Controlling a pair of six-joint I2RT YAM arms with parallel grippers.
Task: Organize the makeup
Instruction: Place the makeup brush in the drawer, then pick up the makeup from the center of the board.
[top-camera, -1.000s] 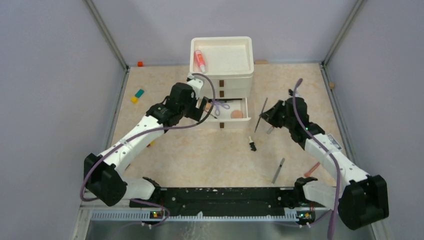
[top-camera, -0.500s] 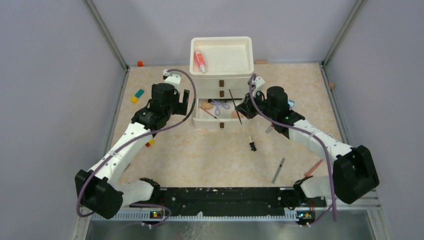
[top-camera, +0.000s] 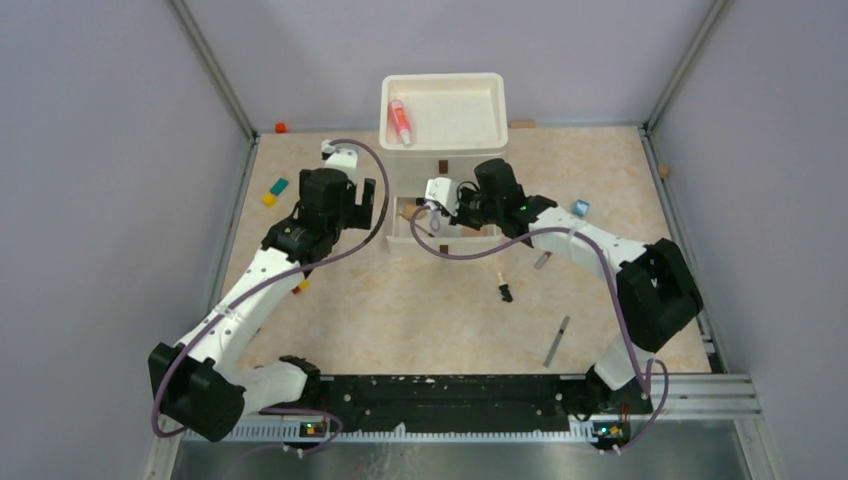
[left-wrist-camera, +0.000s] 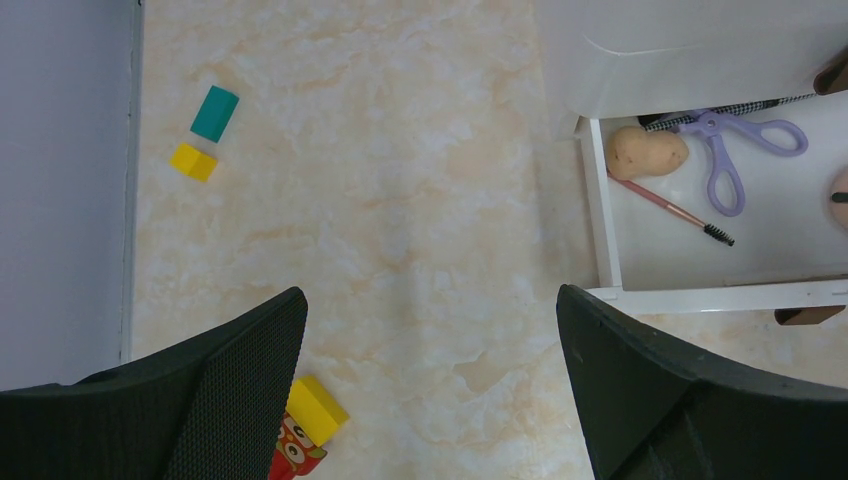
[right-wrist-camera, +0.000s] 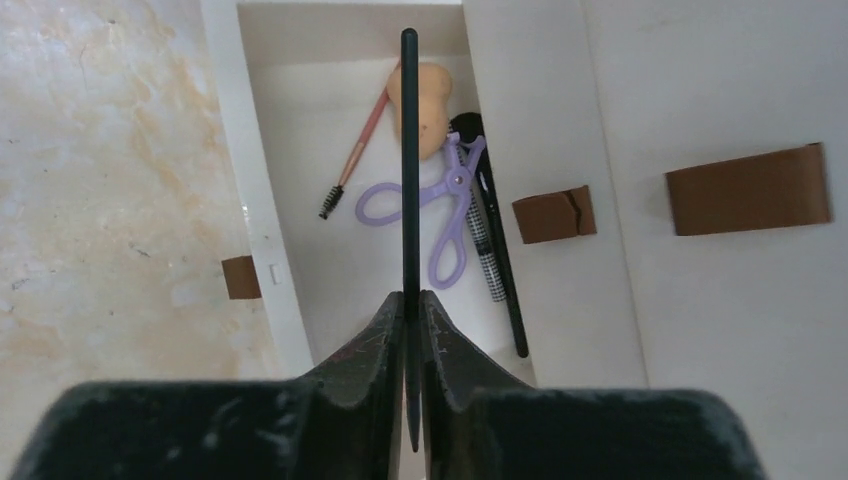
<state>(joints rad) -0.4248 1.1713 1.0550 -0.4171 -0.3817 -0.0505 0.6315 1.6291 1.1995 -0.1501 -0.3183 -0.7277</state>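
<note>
My right gripper (right-wrist-camera: 408, 300) is shut on a thin dark pencil (right-wrist-camera: 408, 150) and holds it above the open bottom drawer (right-wrist-camera: 255, 200) of the white drawer unit (top-camera: 445, 150). In that drawer lie a peach sponge (right-wrist-camera: 430, 95), a purple scissor-like tool (right-wrist-camera: 442, 205), a pink-handled brush (right-wrist-camera: 352, 150) and black pencils (right-wrist-camera: 500, 260). A pink squeeze tube (top-camera: 400, 122) lies in the top tray. My left gripper (left-wrist-camera: 430, 295) hangs open over bare table, left of the drawer (left-wrist-camera: 600, 220).
On the table right of centre lie a silver stick (top-camera: 557, 341), a small black brush (top-camera: 504, 290) and a blue block (top-camera: 580, 207). Toy blocks sit at the left: teal (left-wrist-camera: 214, 112), yellow (left-wrist-camera: 193, 161), and a yellow one (left-wrist-camera: 312, 408) by my left finger.
My right arm has swung left from the table's right side, carrying the pencil over the open drawer. My left arm drew back left from the drawer, then held still.
</note>
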